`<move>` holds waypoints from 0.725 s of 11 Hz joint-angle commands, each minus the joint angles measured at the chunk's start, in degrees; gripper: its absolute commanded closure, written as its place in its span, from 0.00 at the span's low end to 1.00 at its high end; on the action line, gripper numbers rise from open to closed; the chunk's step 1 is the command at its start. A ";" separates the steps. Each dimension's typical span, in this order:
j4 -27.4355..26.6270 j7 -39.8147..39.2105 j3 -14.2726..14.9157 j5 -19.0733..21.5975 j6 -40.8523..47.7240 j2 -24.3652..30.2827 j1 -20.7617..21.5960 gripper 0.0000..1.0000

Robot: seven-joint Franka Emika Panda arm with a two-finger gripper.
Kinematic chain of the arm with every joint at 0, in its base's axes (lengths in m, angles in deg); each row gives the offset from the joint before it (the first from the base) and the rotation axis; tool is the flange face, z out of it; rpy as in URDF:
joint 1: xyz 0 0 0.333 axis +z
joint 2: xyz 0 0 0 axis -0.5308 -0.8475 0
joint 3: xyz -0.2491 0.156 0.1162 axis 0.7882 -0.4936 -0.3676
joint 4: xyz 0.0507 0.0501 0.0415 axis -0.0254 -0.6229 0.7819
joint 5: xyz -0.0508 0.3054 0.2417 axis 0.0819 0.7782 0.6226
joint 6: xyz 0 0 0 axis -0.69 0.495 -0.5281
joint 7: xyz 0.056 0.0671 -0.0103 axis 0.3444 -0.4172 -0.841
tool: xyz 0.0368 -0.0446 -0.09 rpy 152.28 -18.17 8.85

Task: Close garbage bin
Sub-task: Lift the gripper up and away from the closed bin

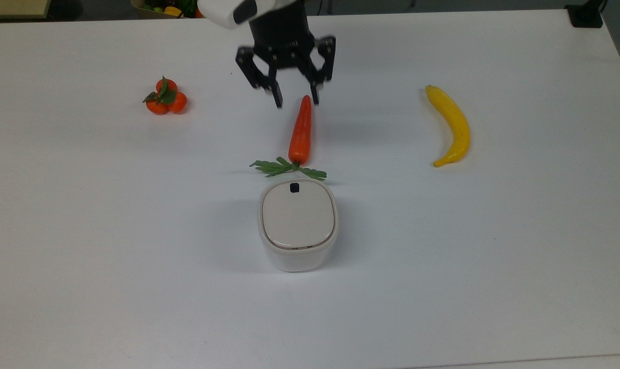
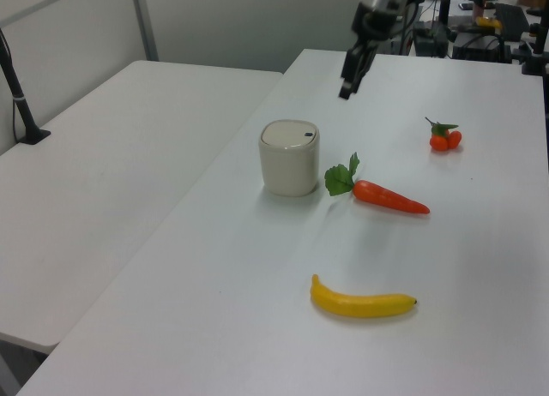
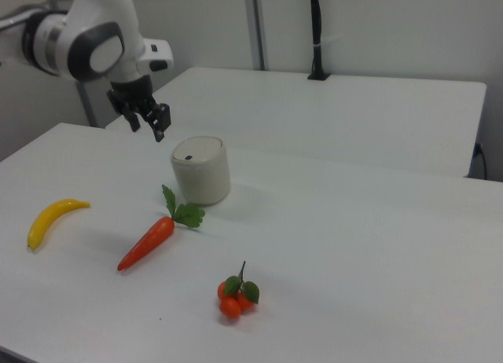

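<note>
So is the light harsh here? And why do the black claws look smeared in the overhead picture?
Top view: soft, even light; the garbage bin casts only a faint shadow on the white table, and the gripper looks slightly smeared, probably from motion. Left view: the banana lies sharp with a pale shadow. Right view: the carrot is crisp and there is no strong glare.

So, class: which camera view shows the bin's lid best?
The top view: it looks straight down on the lid, showing its whole outline sitting flush in the rim and its black mark. The left view and right view show it foreshortened, at a slant.
</note>
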 commanded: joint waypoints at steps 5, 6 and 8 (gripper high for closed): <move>4.37 0.28 -0.61 -2.34 23.47 8.13 -0.68 0.00; 4.28 0.37 -1.40 -2.34 24.45 9.10 -0.77 0.00; 4.11 2.90 -3.50 -3.12 26.30 9.81 -2.16 0.00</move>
